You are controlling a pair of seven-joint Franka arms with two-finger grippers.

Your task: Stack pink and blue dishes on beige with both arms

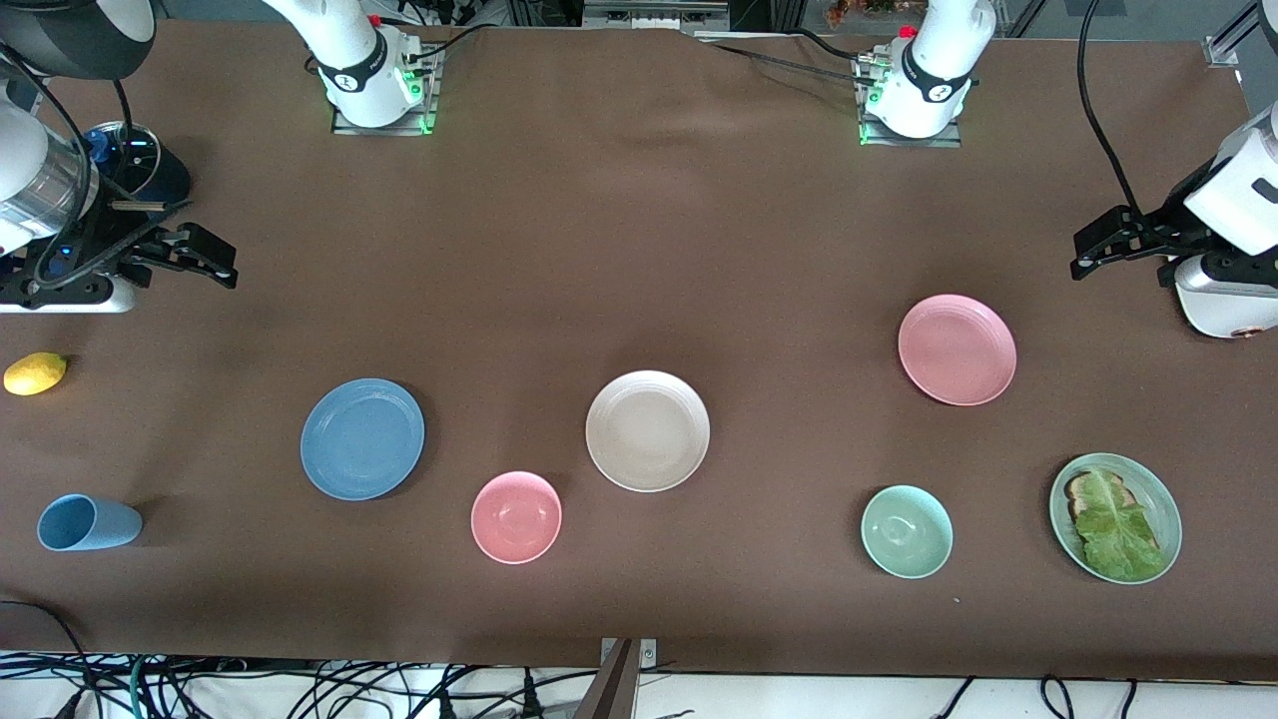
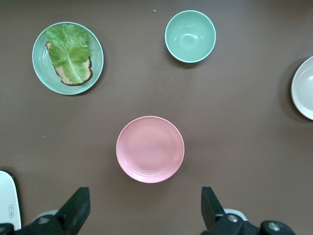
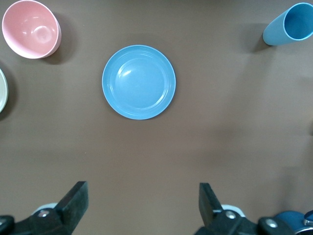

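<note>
**Four plates apart, both grippers open and empty**

Nearest the front camera: blue cup (image 1: 88, 522) on its side at the right arm's end, pink bowl (image 1: 516, 516), mint-green bowl (image 1: 907, 531), and a green plate (image 1: 1158, 499) carrying lettuce (image 1: 1116, 521) on what looked like toast, hard to tell.

Next row up: blue plate (image 1: 362, 438) flat on the brown table (image 1: 639, 250), at about 10 o'clock from the pink bowl. Beige plate (image 1: 648, 430) sat mid-table, at about 2 o'clock from the pink bowl, nothing on it. Neither touched the bowl.

Farther still: pink plate (image 1: 957, 350), at about 1 o'clock from the mint-green bowl, well apart from the beige plate. Lemon (image 1: 35, 373) at the table edge, right arm's end.

Farthest: right gripper (image 1: 195, 255) hung over bare table at the right arm's end, fingers spread, holding nothing; its wrist view looked down on the blue plate. Left gripper (image 1: 1113, 243) hung over bare table at the left arm's end, fingers spread, empty; its wrist view showed the pink plate between the fingers' line.
</note>
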